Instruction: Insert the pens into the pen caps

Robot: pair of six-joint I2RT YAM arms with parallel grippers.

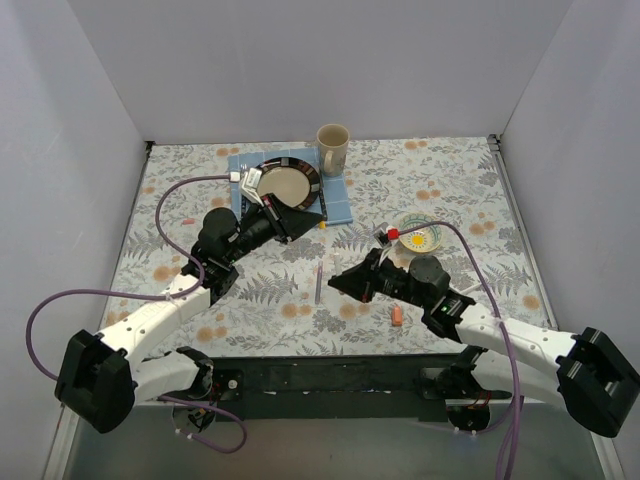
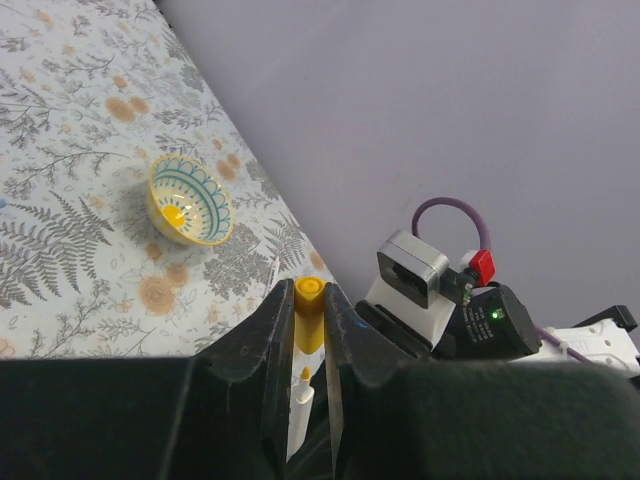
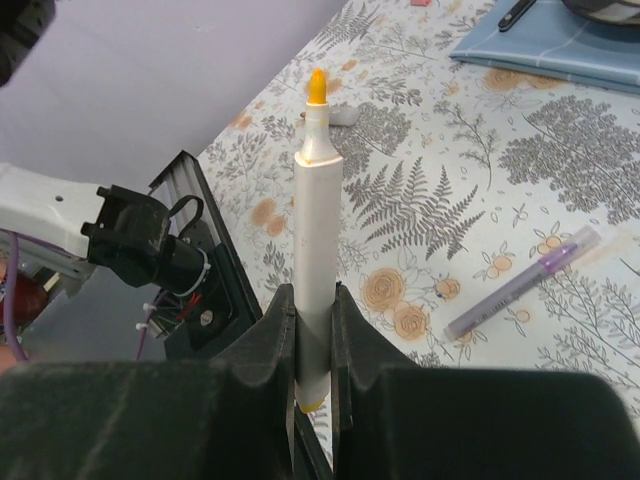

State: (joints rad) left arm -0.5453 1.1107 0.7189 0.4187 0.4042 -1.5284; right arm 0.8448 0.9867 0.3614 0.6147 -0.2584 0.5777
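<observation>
Left end effector: fingers nearly closed, pinching the yellow cap between their tips; the cap is sticking out past them.
Right end effector: closed narrow on the lower barrel of the yellow pen, which is standing straight out from the fingers with its bare nib pointing away.
Arms, top view: both are reaching toward mid-desk, heads angled at each other – near, but apart. Cap and pen are not meeting in either wrist view.
Purple pen: lying flat on the desk between the two arms, just left of the right arm's fingers. Cannot tell whether its cap is on.
Loose cap: orange-pink, lying on the desk beside the right arm, nothing gripping it.
Bowl: sitting right of centre, something small and yellow showing inside – too small to name.
Other items: plate and mug are sitting at the far side, not involved.
Progress: early, by my reading. No joined pair is showing anywhere; the yellow pair is lifted and waiting to be lined up.
Left to do: push the nib into the yellow cap, then pair the purple pen, the loose cap and whatever else is lying out of clear view.
</observation>
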